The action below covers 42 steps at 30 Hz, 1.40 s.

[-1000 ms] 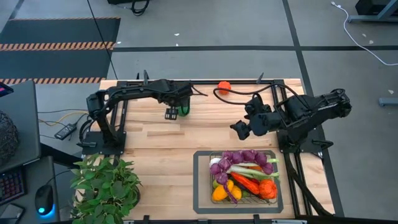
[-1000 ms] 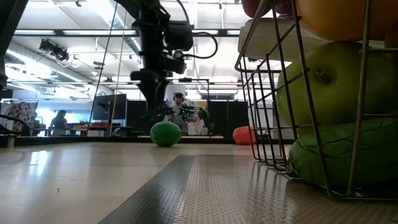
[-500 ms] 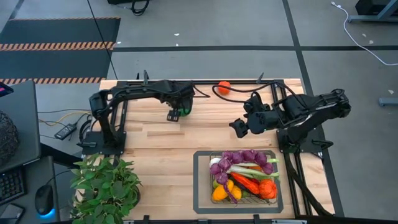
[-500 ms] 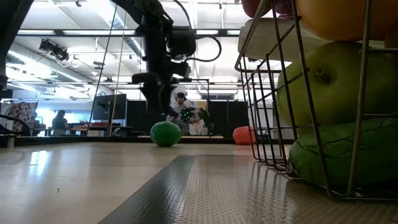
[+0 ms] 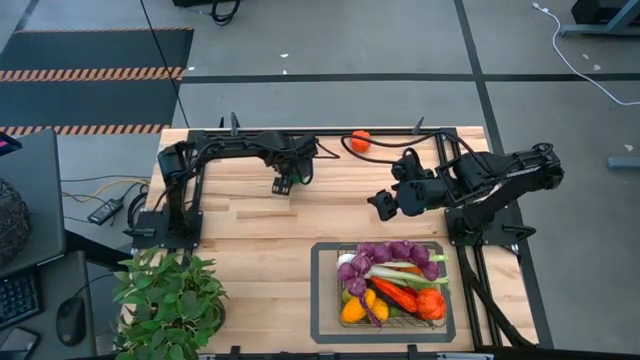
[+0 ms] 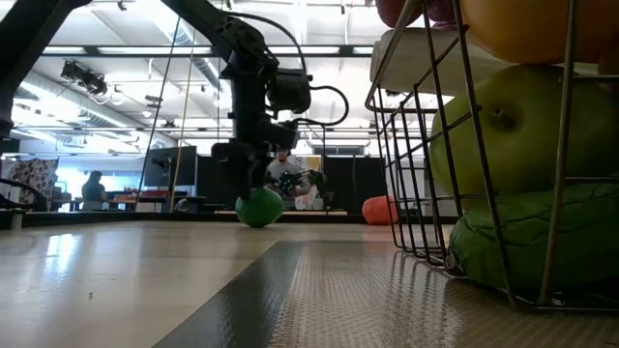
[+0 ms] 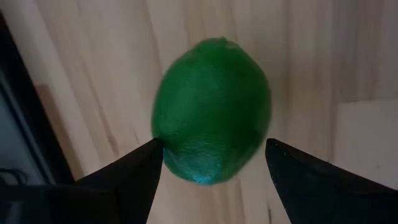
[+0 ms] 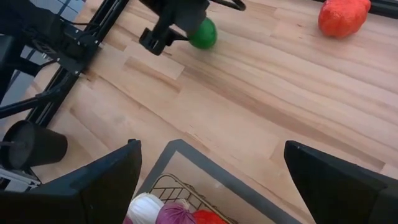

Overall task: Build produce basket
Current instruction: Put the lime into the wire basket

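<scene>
Now, starting at the left: a leafy potted plant [image 5: 168, 300] sits at the worktop's [image 5: 250, 240] near corner, well away from the action. The left claw [image 5: 287, 179] is down low at the far side of the worktop, fingers spread, and the green lime [image 7: 211, 112] sits right between them, resting on the wood. From the left wrist camera both dark fingertips [image 7: 140, 163] flank the fruit, one just touching its edge, the other with a sliver of a gap. At table height, the lime [image 6: 259, 207] rests on the boards with the left claw [image 6: 253, 172] directly over it.

Moving right, a red-orange tomato [image 5: 360, 140] lies beyond the left claw, near the far rail, apart from the lime. The right claw [image 5: 382, 205] hangs above the middle of the worktop, fingers wide apart, holding nothing. Just nearer than it stands the basket [image 5: 325, 325], already heaped with produce [image 5: 392, 280]: purple onions, something leek-like, red and orange pieces, a yellow one. The right wrist camera catches the basket's [image 8: 186, 163] corner below that spread claw [image 8: 211, 180].
</scene>
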Each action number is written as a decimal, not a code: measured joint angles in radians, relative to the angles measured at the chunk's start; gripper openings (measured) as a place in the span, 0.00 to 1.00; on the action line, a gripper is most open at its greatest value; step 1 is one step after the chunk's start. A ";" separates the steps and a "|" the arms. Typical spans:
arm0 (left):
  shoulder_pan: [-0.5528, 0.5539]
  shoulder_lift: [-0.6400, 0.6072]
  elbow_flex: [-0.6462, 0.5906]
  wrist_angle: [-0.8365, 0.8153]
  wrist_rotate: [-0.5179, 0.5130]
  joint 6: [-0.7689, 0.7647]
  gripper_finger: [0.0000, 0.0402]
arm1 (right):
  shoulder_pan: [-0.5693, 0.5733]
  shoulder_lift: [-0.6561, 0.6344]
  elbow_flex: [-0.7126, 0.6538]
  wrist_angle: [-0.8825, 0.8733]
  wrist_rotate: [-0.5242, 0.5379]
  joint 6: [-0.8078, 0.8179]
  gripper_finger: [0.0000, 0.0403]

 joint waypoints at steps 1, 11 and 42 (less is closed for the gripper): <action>0.004 0.000 0.000 0.001 0.003 0.000 0.72 | 0.000 0.000 0.000 0.000 0.000 0.002 0.98; 0.047 0.012 -0.001 0.049 0.015 -0.001 0.72 | 0.000 0.000 0.000 0.000 0.001 0.018 0.98; 0.104 0.065 -0.001 0.228 0.001 -0.211 0.72 | -0.047 0.000 0.000 -0.007 0.024 0.026 0.98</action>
